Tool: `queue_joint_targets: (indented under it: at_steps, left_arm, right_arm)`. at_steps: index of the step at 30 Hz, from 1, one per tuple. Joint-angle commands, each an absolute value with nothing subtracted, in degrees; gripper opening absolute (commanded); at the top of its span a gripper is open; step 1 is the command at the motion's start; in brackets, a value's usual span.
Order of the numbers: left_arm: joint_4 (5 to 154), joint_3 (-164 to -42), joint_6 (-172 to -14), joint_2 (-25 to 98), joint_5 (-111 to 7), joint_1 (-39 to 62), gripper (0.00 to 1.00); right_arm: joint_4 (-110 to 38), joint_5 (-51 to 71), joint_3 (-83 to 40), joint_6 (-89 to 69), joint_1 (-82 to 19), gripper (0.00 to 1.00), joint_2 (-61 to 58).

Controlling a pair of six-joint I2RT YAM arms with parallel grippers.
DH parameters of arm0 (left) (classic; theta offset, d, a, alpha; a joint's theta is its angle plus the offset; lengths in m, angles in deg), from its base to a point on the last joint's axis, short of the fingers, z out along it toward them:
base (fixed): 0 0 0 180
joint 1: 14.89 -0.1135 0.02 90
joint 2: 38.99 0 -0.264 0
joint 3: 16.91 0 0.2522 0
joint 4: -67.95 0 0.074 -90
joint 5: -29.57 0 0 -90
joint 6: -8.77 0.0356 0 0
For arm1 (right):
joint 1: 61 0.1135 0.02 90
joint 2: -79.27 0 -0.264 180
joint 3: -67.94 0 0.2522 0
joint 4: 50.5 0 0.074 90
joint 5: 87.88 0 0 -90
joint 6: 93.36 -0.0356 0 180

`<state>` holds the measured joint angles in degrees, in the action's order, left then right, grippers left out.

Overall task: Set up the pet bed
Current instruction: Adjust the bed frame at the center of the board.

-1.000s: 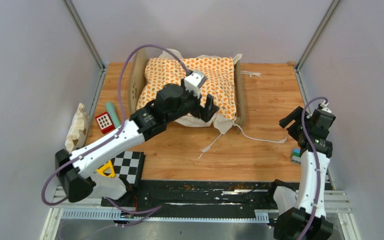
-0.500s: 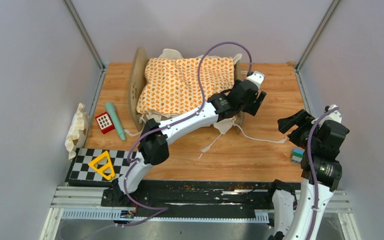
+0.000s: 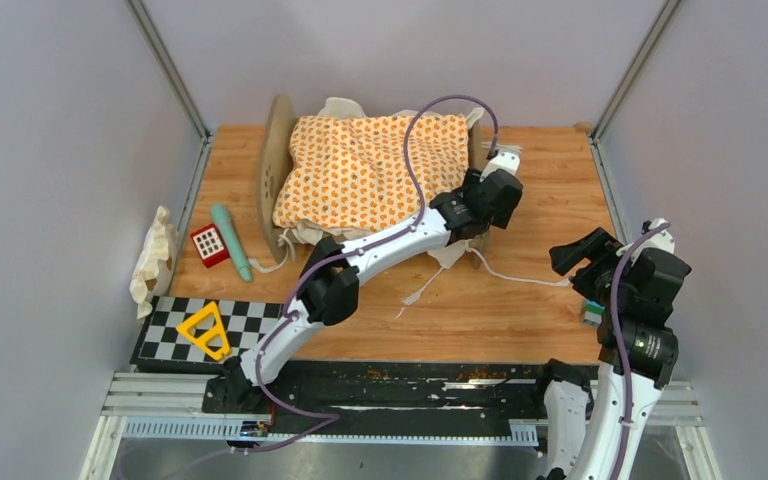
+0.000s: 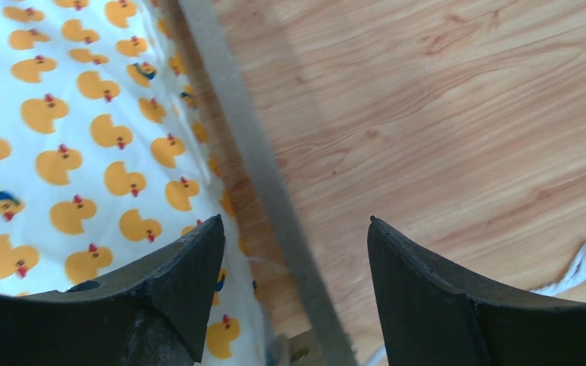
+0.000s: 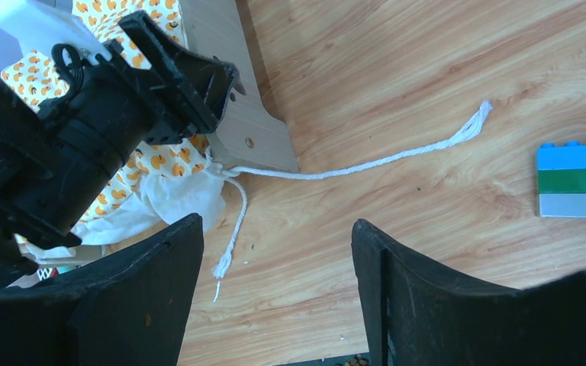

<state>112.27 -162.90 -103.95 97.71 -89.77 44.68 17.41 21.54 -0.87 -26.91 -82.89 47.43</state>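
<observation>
The pet bed point(image 3: 278, 165) sits at the far middle of the table point(image 3: 550, 300). The duck cushion point(image 3: 360, 170) already lies on it, a bit bunched at the near edge. Its strings point(image 5: 366, 162) lie loose on the wood, not tied. A small pale bundle point(image 3: 155, 255), maybe a pillow, lies far off at the left. The left gripper point(image 4: 294, 229) is wide, with the bed's right end board between its 2 jaws. The right gripper point(image 5: 275, 229) hangs wide and empty. I think tying is left.
</observation>
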Motion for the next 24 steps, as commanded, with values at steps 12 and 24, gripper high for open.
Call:
queue_joint_targets:
  at_steps: [12,24]
  left_arm:
    - [104.73,-166.50,-104.15,103.97,-78.72,44.88,0.22]
    - [103.72,-129.87,-99.51,77.79,-64.61,47.13,0.00]
  right_arm:
    - [15.78,20.90,1.35,-28.18,-82.08,0.69,48.68]
    - [13.95,17.65,-2.29,-26.14,-81.99,0.69,45.11]
